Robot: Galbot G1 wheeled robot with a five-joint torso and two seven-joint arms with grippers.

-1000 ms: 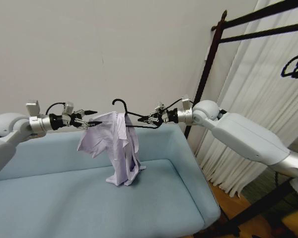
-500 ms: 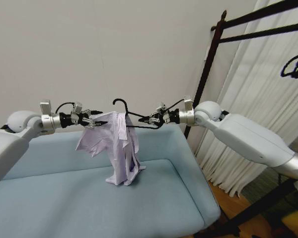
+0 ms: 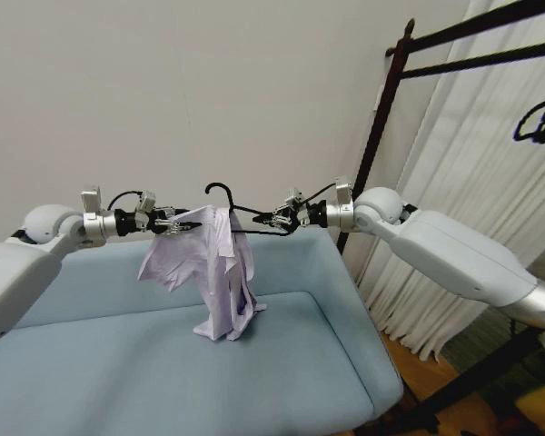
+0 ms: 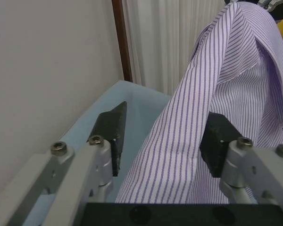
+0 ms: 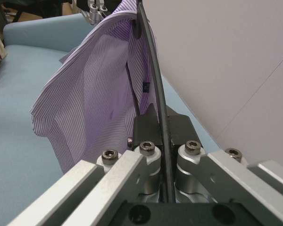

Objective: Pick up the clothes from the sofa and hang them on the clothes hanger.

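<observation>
Shirt on a hanger, held up over the sofa between two pincers.
In the head view the striped shirt [image 3: 220, 272] drapes from a black hanger [image 3: 220, 188] and hangs down toward the sofa [image 3: 118, 363] seat. The right pincer [image 3: 272, 219], at the shirt's 3 o'clock, is pinching the hanger's wire arm (its wrist view shows the wire running between the pressed fingers). The left pincer [image 3: 183, 219], at the shirt's 9 o'clock, is spread, its pads [image 4: 113, 134] on either side of a fold of cloth, one clearly apart from it. The rack [image 3: 381, 118] stands at 2 o'clock, well apart from the hanger.
</observation>
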